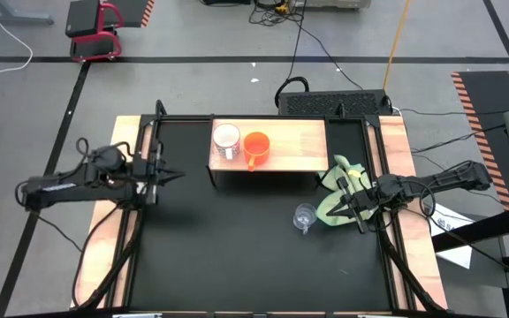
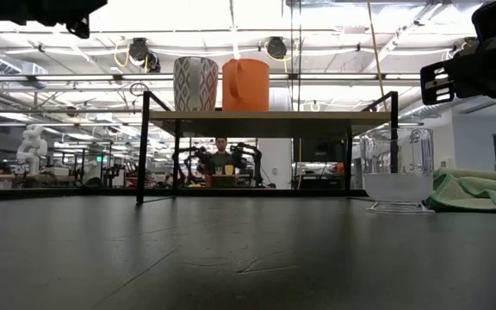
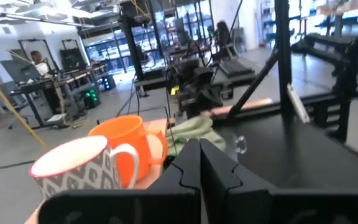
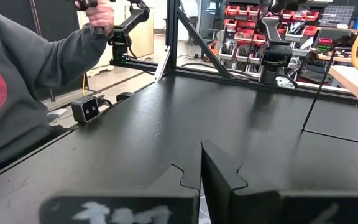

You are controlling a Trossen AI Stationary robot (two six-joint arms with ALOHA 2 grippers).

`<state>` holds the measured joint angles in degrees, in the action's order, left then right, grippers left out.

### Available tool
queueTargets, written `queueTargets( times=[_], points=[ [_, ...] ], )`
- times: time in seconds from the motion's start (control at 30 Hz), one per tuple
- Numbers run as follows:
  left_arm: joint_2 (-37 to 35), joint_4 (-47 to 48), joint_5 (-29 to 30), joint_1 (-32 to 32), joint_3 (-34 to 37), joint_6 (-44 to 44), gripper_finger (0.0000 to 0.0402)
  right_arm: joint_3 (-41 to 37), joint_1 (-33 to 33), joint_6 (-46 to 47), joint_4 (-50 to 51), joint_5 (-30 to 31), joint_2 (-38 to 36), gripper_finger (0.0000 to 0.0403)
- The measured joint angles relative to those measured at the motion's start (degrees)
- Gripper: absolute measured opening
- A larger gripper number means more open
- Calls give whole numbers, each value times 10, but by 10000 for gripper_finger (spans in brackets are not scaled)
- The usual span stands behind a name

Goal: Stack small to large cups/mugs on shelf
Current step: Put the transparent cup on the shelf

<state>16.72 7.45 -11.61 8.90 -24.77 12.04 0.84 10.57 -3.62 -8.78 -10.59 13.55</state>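
The white patterned mug point(image 1: 226, 140) and the orange mug point(image 1: 256, 147) stand side by side on the left part of the light-wood shelf point(image 1: 294, 141). They also show in the low view, white point(image 2: 195, 83) and orange point(image 2: 245, 84). The clear glass cup point(image 1: 304, 216) stands on the black table in front of the shelf's right end, next to the yellow-green cloth point(image 1: 336, 193). My left gripper point(image 1: 175, 175) is shut and empty, left of the shelf. My right gripper point(image 1: 343, 208) is shut and empty, raised over the cloth, right of the glass.
The shelf's black legs point(image 2: 143, 146) stand on the table. A small camera point(image 4: 87, 110) sits at the table's near edge. A person in a grey sleeve point(image 4: 17, 81) stands at the left side of the table in the right wrist view. Black frame rails point(image 1: 374, 150) run along both sides.
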Motion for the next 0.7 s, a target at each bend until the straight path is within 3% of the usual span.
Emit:
queueTargets(
  times=[0.17, 0.7],
  points=[
    [0, 8, 42, -40, 19, 28, 0, 0, 0, 0, 0, 0, 0, 0],
    [0, -71, 62, -90, 112, 47, 0, 0, 0, -16, 0, 0, 0, 0]
  ],
)
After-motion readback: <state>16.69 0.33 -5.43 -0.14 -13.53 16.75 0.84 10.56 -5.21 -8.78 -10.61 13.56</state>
